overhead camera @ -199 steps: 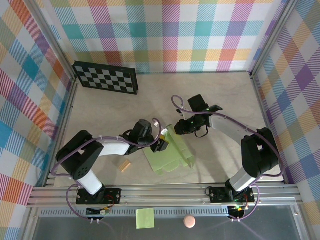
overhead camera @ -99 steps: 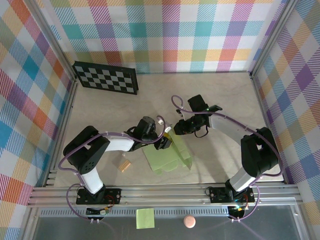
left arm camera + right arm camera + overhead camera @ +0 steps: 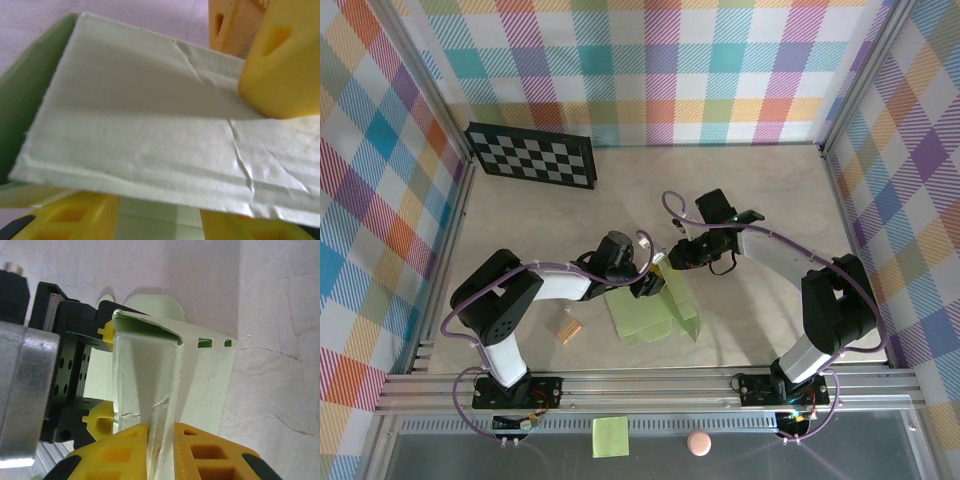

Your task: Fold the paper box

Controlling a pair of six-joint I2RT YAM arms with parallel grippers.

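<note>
The paper box (image 3: 655,312) is pale green card lying at mid-table, with one wall raised. In the right wrist view the paper box (image 3: 205,375) stands up as a creased flap, and my right gripper (image 3: 160,445) is shut on that flap's lower edge. From above, the right gripper (image 3: 671,258) sits at the box's far corner. My left gripper (image 3: 650,284) meets the box from the left. Its yellow fingers (image 3: 106,331) stand apart, tips against the raised wall. A broad creased panel (image 3: 150,125) lies over the left gripper (image 3: 160,205) and hides its tips.
A checkerboard (image 3: 530,155) leans at the back left. A small tan block (image 3: 569,328) lies left of the box. On the front ledge below the rail are a square sticky note (image 3: 610,436) and a pink ball (image 3: 698,442). Plaid walls close in three sides.
The left gripper has slid right against the box, and the raised wall has tipped further over. The card's footprint looks narrower. The right gripper has barely moved.
</note>
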